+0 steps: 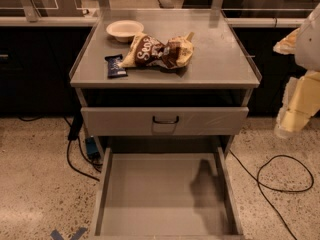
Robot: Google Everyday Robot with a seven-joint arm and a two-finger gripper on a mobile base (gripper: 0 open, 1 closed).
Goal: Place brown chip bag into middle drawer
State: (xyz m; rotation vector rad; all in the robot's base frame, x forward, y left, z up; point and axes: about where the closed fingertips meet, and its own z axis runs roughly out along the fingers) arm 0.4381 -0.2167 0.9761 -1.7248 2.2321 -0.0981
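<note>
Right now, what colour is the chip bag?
The chip bag is dark brown and cream with white lettering, camera view; hand hangs far right.

The brown chip bag (157,51) lies on the surface (220,59). Bowl (124,30) behind-left of it, snack bar (115,65) left, middle drawer (150,194) below in front, gripper (292,116) well right.

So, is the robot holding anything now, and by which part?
Nothing seems held. The gripper hangs at the right edge, away from the brown chip bag, which lies on the cabinet top.
</note>
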